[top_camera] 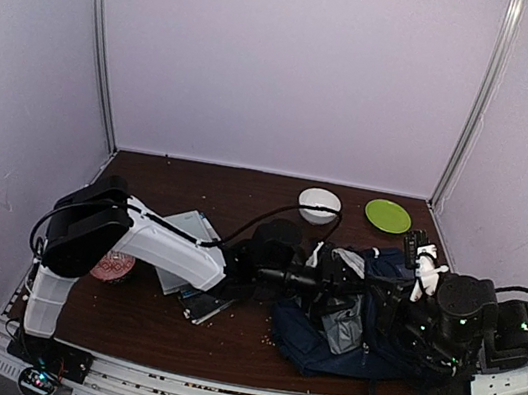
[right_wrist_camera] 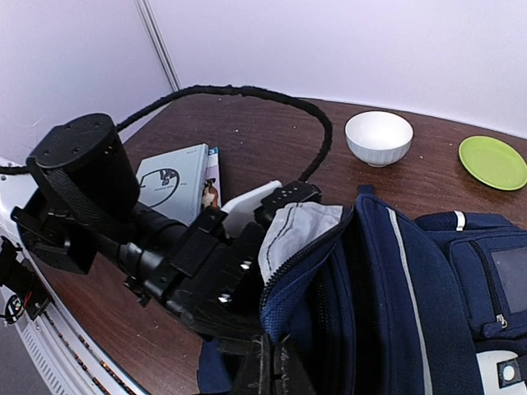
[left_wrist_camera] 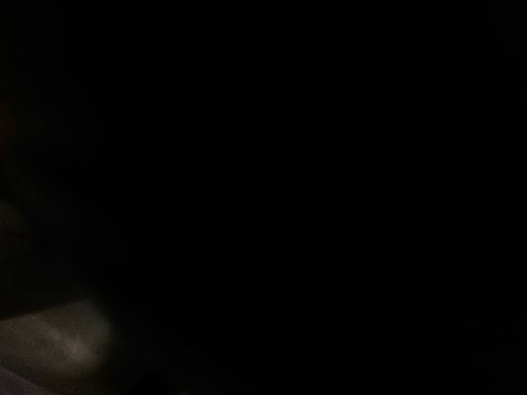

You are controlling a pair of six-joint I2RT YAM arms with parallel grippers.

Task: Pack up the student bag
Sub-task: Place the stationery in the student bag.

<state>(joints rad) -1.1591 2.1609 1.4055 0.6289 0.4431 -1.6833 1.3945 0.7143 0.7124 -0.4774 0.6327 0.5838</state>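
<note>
- Looking from the left side, the left arm (top_camera: pixel 173 253) stretches across the table (top_camera: pixel 225 186) and its wrist disappears into the mouth of the student bag (top_camera: pixel 321 344). The left gripper is buried inside; its own camera shows only blackness, so I cannot tell how far its fingers are parted or whether they hold anything.
- Under that arm's elbow sits one round pinkish thing (top_camera: pixel 113 267), too hidden to name.
- Next come the books (top_camera: pixel 187 235), lying flat outside the bag. I count at least two covers in the right wrist view, one pale blue, one with a small picture.
- One white bowl (top_camera: pixel 319 204) stands empty at the back of the table.
- The bag, the only one, lies slumped right of centre, main zip wide open, with a fold of grey fabric (right_wrist_camera: pixel 296 230) bunched at the opening beside the left wrist.
- One green plate (top_camera: pixel 388 215) rests just right of the bowl, apart from it.
- The right gripper (right_wrist_camera: pixel 272 374) is at the bag's near rim, its fingers pinched together on the zip edge and, it seems, holding the mouth open.
- My judgement: packing is under way, not finished. Something may be going in now, but the books, and perhaps more, are left outside, and the zip is not yet closed.
</note>
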